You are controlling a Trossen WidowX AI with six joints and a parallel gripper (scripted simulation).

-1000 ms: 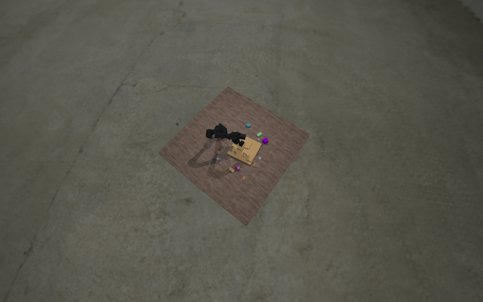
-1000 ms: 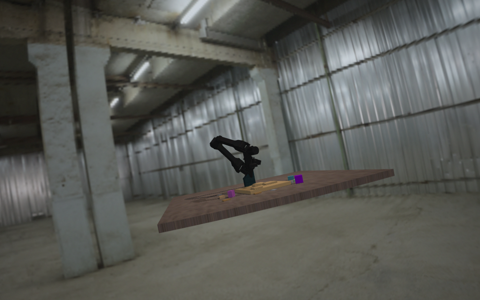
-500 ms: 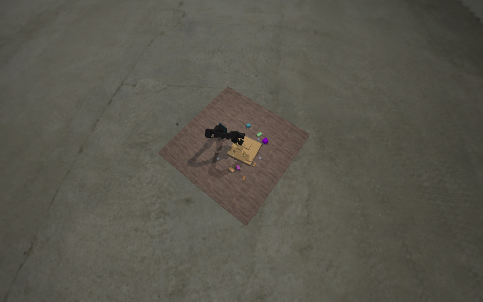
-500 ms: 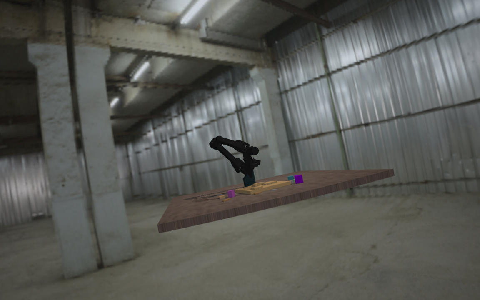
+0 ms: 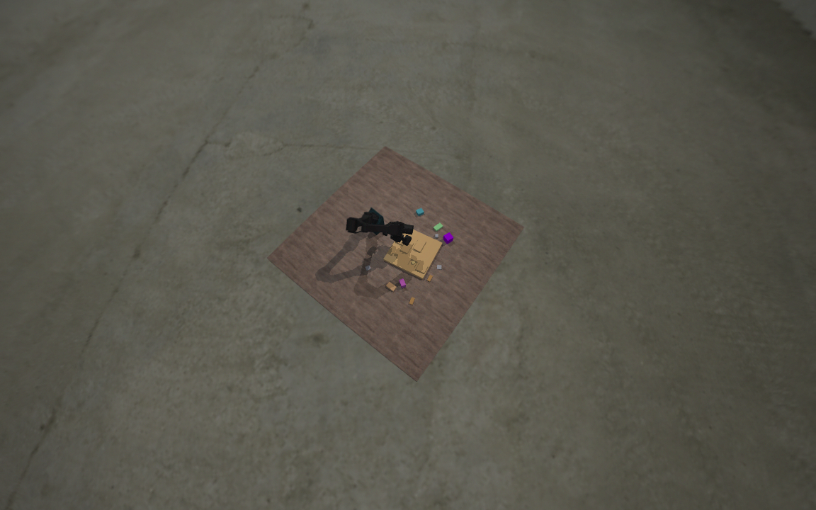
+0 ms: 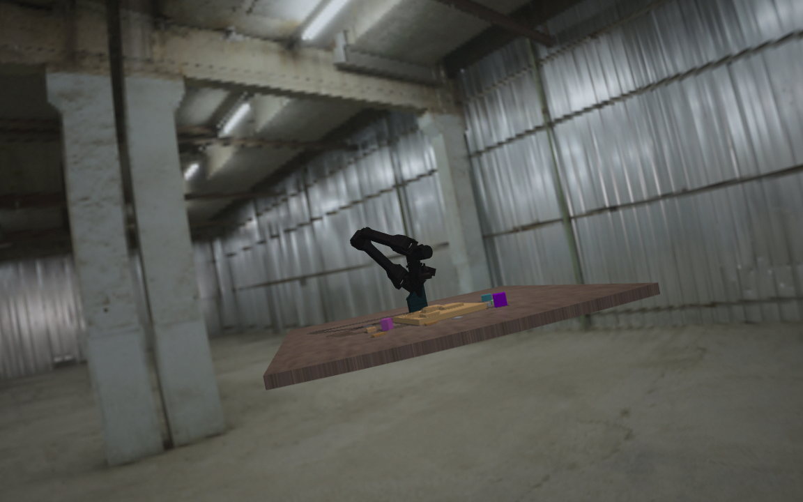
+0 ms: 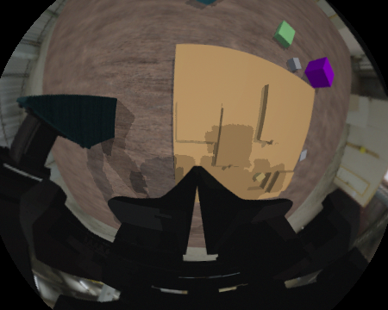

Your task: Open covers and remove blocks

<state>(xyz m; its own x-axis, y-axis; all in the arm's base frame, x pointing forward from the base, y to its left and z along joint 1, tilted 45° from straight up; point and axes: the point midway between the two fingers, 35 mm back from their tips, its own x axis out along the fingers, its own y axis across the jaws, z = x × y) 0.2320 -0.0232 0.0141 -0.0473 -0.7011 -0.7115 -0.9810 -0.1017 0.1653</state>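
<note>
The tan puzzle board (image 5: 434, 244) (image 7: 198, 69) lies on the table, with thin tan covers whose edges show as dark lines. I cannot tell which covers are open. A small pale yellow piece (image 7: 259, 176) shows in the board's shaded part; whether it sits in a well is unclear. My gripper (image 5: 404, 240) (image 7: 197, 170) is shut and empty, above the board, hiding its near part in the wrist view. On the table beside the board are a purple block (image 5: 448, 238) (image 6: 500, 299) (image 7: 319, 73), a green block (image 5: 438, 226) (image 7: 284, 34), a teal block (image 5: 420, 212) and a magenta block (image 5: 401, 283) (image 6: 387, 323).
Tan and orange pieces (image 5: 390, 286) (image 5: 411, 300) (image 5: 429, 278) lie near the magenta block. Small grey pieces (image 5: 438, 267) (image 7: 294, 65) (image 5: 367, 267) lie around the board. The dark teal arm base (image 6: 417, 302) (image 7: 82, 118) stands beside the board. The wooden table (image 5: 385, 164) ends in open edges.
</note>
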